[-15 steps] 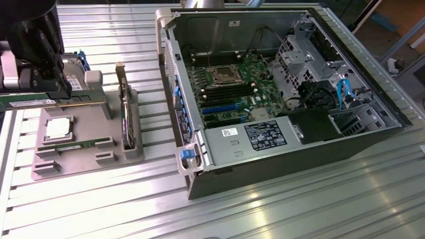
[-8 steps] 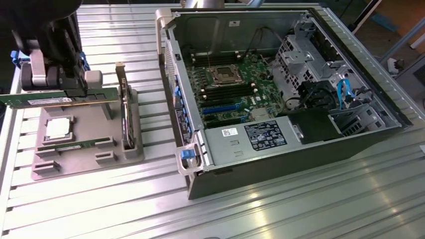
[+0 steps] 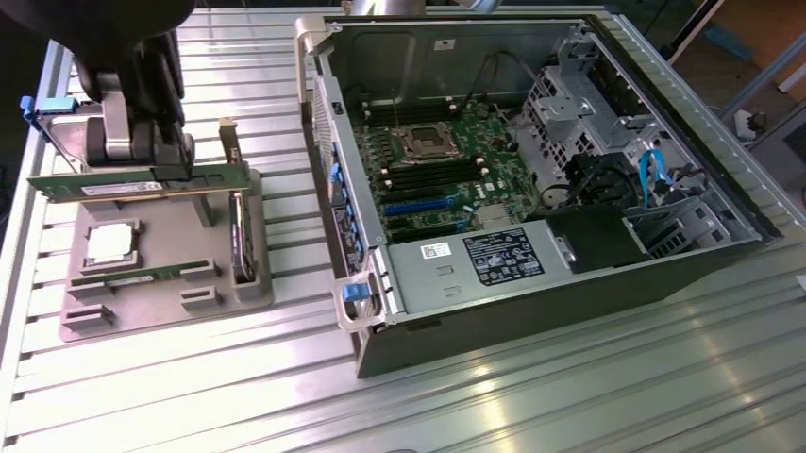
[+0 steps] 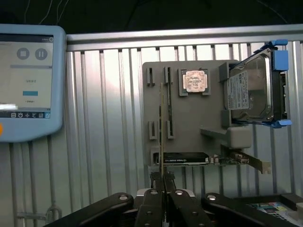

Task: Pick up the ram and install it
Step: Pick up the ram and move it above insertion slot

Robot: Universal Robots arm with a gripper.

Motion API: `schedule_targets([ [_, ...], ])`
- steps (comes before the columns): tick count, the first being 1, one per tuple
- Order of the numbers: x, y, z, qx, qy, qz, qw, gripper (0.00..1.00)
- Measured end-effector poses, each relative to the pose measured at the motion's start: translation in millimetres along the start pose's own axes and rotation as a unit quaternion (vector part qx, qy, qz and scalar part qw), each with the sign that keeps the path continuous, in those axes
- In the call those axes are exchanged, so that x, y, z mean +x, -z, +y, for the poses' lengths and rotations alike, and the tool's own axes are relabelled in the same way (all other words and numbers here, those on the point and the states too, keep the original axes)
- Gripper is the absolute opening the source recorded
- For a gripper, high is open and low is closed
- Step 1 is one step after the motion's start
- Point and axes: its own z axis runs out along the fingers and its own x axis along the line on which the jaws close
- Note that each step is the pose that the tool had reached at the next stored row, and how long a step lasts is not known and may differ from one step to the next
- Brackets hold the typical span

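The ram (image 3: 89, 186) is a long, thin green stick held level and on edge, well above the grey holder tray (image 3: 164, 283) at the exterior view's left. My gripper (image 3: 154, 172) is shut on its upper edge, a little off the stick's middle. In the wrist view the ram (image 4: 162, 123) shows edge-on as a thin line running out from between the fingers of my gripper (image 4: 164, 183). The open computer case (image 3: 705, 255) lies at the exterior view's right, with the motherboard (image 3: 435, 170) and its long memory slots exposed.
On the tray lie a CPU (image 3: 111, 241), an upright expansion card (image 3: 240, 226) and another green stick (image 3: 139, 276). A hard drive with blue tabs (image 4: 253, 90) stands at the tray's edge. A touchscreen pendant (image 4: 28, 80) lies on the ribbed metal table (image 3: 529, 396).
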Motion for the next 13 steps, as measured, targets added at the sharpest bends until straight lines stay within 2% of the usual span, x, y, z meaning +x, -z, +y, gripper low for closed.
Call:
schedule_targets([
  [13, -1.8, 1.3, -31.1, -0.0006, 0.0, 0.0, 1.0, 0.12],
])
